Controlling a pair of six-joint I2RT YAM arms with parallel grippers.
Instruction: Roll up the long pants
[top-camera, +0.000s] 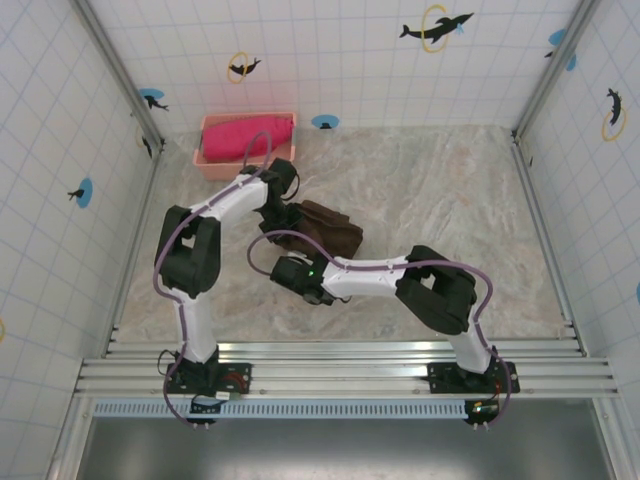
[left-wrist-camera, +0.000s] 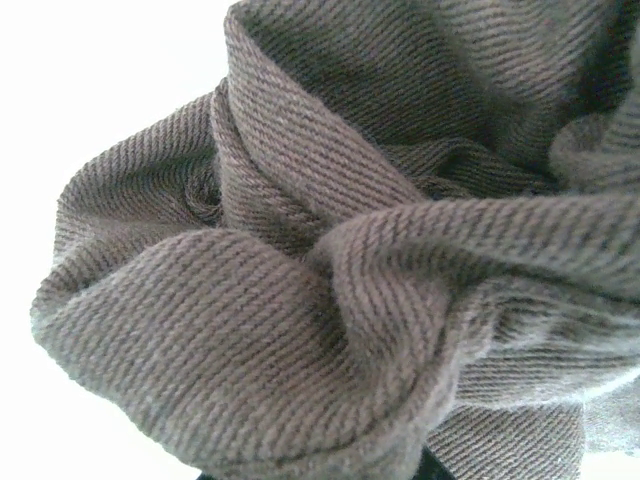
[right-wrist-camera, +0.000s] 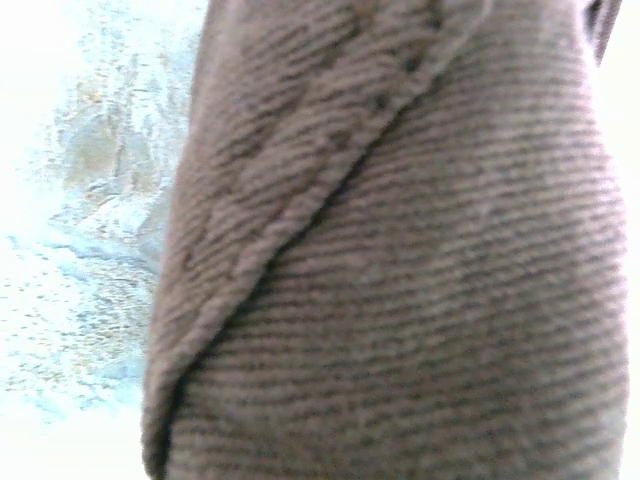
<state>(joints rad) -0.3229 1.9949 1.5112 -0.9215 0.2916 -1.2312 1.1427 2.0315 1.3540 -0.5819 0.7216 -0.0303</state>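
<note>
The long pants (top-camera: 328, 230) lie as a compact dark brown bundle on the marbled table, left of centre. My left gripper (top-camera: 276, 216) comes down at the bundle's left end, and the cloth hides its fingers. In the left wrist view the bunched, ribbed pants (left-wrist-camera: 330, 270) press right up against the camera. My right gripper (top-camera: 300, 268) sits at the bundle's near-left edge. The right wrist view has a folded edge of the pants (right-wrist-camera: 400, 280) close in front, covering the fingers, with table to the left.
A pink bin (top-camera: 246, 145) holding the bright pink-red cloth (top-camera: 250, 135) stands at the back left against the tiled wall. Open marbled table (top-camera: 460, 200) stretches to the right of the bundle. Metal rails run along the near edge.
</note>
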